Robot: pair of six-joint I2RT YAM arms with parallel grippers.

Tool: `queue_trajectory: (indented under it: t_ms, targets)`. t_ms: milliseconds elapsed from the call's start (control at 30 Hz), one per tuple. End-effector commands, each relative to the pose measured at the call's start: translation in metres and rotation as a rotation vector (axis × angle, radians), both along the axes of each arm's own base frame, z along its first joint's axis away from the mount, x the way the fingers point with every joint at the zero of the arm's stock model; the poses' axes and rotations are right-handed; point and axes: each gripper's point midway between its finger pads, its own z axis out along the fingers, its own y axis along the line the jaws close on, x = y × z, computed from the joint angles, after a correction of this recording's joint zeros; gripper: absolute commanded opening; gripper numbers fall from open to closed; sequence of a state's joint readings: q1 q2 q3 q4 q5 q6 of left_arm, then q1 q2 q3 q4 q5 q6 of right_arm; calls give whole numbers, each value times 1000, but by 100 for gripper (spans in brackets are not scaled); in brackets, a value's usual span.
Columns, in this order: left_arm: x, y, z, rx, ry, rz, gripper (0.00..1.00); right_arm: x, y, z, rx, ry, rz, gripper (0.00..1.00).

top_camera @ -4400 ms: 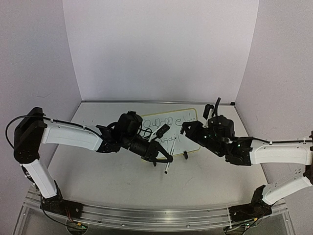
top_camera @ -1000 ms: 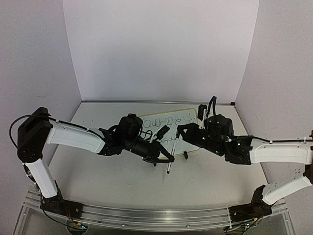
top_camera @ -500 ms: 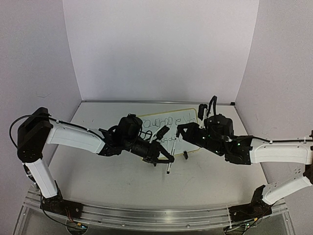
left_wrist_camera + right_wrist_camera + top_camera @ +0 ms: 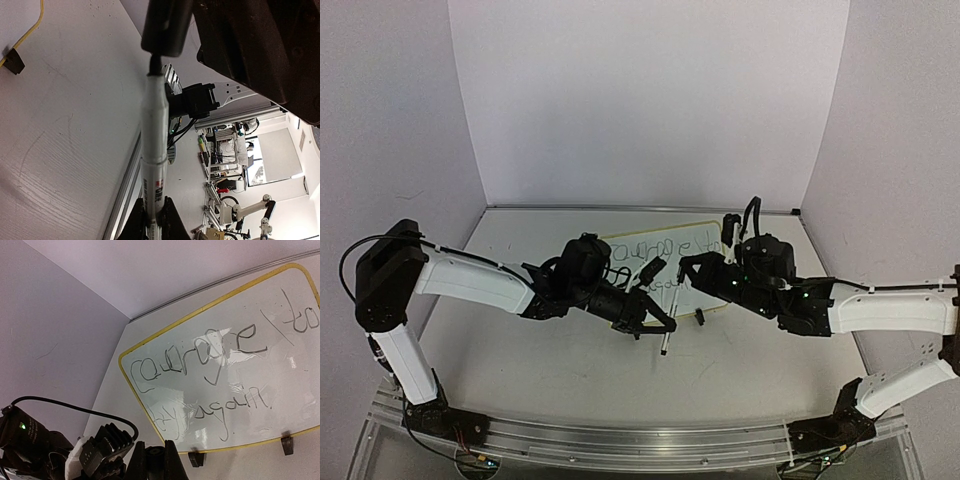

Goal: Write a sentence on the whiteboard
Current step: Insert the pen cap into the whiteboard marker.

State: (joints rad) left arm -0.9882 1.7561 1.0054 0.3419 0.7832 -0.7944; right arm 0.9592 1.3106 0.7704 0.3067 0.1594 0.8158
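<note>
The whiteboard point(image 4: 705, 240) lies flat at the table's back centre, with a yellow rim and black clip feet point(image 4: 196, 458). The sentence point(image 4: 210, 355) reads "courage to" over "try again" in dark script. It shows faintly in the top view point(image 4: 655, 246). My left gripper point(image 4: 660, 322) point(image 4: 152, 220) is shut on a white marker point(image 4: 154, 130) point(image 4: 664, 340) just off the board's near edge. The marker's dark end meets a black piece point(image 4: 167, 25) at my right gripper. My right gripper point(image 4: 683, 266) point(image 4: 156, 462) is shut on a small round black cap point(image 4: 156, 456) over the board's near edge.
Pale walls close in the table at the back and both sides. An aluminium rail point(image 4: 640, 445) runs along the near edge. The board's corner rim point(image 4: 32, 27) and one clip foot point(image 4: 12, 60) show in the left wrist view. Both arms meet over the table's middle.
Over the last seconds my right gripper has shifted left and closer to the marker's upper end. My left gripper with the marker has moved only slightly. The writing is unchanged.
</note>
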Motion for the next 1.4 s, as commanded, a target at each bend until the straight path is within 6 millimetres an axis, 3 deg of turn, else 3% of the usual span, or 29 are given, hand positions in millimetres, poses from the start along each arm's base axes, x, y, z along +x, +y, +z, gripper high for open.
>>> queue_trajectory:
  t_ms: [0,667,1067,1367]
  targets:
    - [-1,0,21,-59,-31,-1,0,1,6,13,33,-19,6,0]
    - [6,2,24,-54,-70,37,0,-9,18,8,13,1,102,0]
    - [15,6,27,-57,-117,100,0,-27,24,9,7,-6,216,0]
    - [25,11,36,-79,-194,139,0,-35,21,-13,-20,124,213,0]
